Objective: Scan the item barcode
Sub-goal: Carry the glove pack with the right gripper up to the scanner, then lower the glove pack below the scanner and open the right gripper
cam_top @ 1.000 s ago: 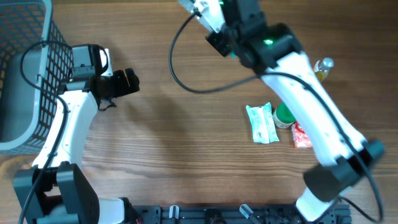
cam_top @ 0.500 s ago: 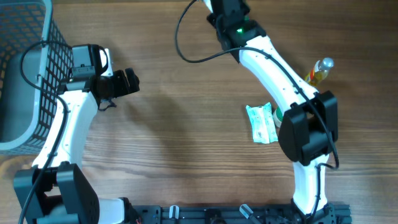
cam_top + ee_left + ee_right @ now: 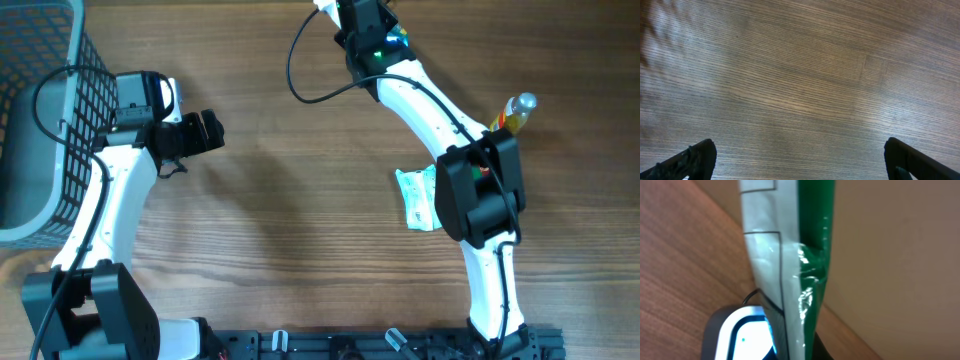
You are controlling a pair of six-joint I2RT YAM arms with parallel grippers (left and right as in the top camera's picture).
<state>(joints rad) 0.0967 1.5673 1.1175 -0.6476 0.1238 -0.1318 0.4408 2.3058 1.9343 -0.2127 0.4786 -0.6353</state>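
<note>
Now the scan itself appears to be in hand: the right gripper [image 3: 345, 15], clenched on the green-and-silver packet [image 3: 790, 255], holds it at twelve o'clock over the blue-lit scanner [image 3: 740, 330]. The left gripper [image 3: 205, 130] hangs spread wide at nine o'clock. Next, the barcode likely needs turning toward the window.

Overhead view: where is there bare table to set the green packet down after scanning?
Widest free patch: the middle of the table, between the left jaws and the white packet. Also bare: the right side, nearer the bases than the bottle. Crowded: around the white packet under the right arm, and beside the basket.
</note>
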